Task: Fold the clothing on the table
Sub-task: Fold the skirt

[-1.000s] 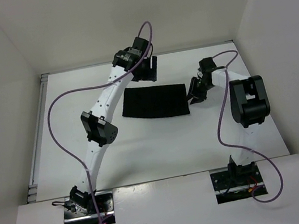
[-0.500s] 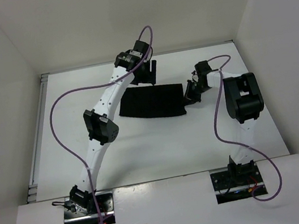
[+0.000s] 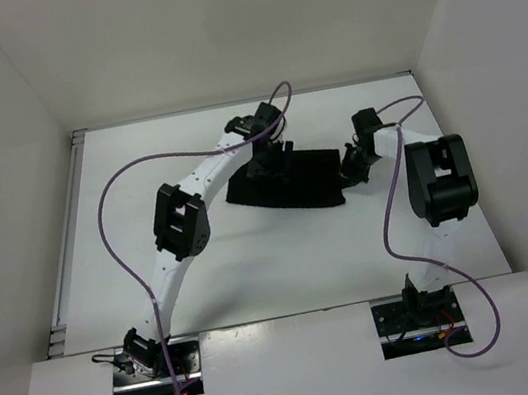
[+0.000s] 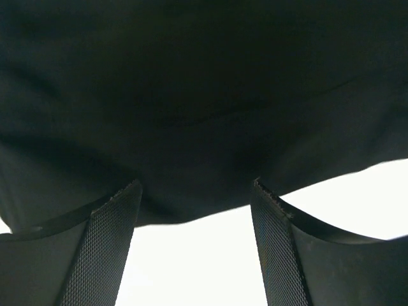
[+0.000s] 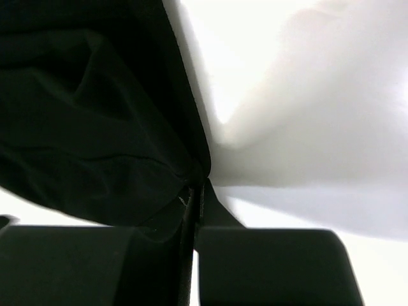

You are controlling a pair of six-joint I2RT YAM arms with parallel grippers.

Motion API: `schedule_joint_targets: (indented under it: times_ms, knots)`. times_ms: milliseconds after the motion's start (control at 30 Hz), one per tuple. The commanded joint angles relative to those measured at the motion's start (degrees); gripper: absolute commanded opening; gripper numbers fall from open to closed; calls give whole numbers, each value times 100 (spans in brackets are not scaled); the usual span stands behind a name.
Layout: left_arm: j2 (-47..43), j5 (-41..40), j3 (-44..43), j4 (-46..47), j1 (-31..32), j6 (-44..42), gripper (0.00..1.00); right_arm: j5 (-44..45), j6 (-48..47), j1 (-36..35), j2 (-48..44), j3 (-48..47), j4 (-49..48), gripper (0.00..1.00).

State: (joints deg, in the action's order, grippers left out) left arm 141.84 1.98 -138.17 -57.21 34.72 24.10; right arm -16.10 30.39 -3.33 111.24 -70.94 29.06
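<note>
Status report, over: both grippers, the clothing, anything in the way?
Left gripper open, over the clothing at its far edge. Right gripper shut on the clothing's right edge. Clothing lies on the table. No obstacle seen.

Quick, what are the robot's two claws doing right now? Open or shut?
Left gripper: open, jaws apart at the edge of the clothing, holding nothing.
Right gripper: shut, jaws pinching the clothing's edge.
</note>
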Motion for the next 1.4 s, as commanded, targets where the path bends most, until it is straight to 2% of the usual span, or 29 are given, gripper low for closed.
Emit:
schedule_joint_targets:
  times_ms: [0,133,300,467,600,667,700,733,767,867,933,1000,1067,1100,1267,1367]
  knots:
    - [-841,426,833,877,79,77,76,1064,-16,332,-497,317,731,0]
    - [-1403,549,1669,1396,26,200,76,1118,-16,544,-962,668,917,0]
    - [-1598,1006,2732,2143,26,507,76,1118,-16,597,-1210,748,1023,0]
    - [-1791,1365,3076,2722,26,850,76,995,-16,597,-1464,748,1128,0]
    - [-1731,1586,2937,2882,26,1043,76,995,-16,597,-1526,801,1128,0]
    - [-1625,1184,2770,2752,88,1106,77,934,-16,597,-1579,801,1181,0]
    - [-1546,651,2586,2689,157,1167,79,933,-16,597,-1579,801,1181,0]
    - [-1545,455,2532,2689,228,1167,84,933,-16,597,-1631,801,1181,0]
    - [-1545,366,2532,2741,228,1246,90,863,-16,597,-1632,801,1181,0]
    - [-1685,627,2952,3406,228,1430,91,863,-16,597,-1685,862,1181,0]
    - [-1686,1119,3024,3750,228,1528,85,863,-16,597,-1685,862,1181,0]
    - [-1572,1775,3173,3971,167,1720,49,863,-16,597,-1746,862,1181,0]
    - [-1493,2025,3400,4375,167,2054,21,863,-16,597,-1746,862,1181,0]
    - [-1414,2200,3454,4550,167,2125,1,863,-16,597,-1746,862,1181,0]
    - [-1211,2904,3788,5289,114,2643,0,863,-69,597,-1799,915,1181,0]
    - [-1159,2826,3903,5439,114,2749,0,863,-69,597,-1799,915,1233,0]
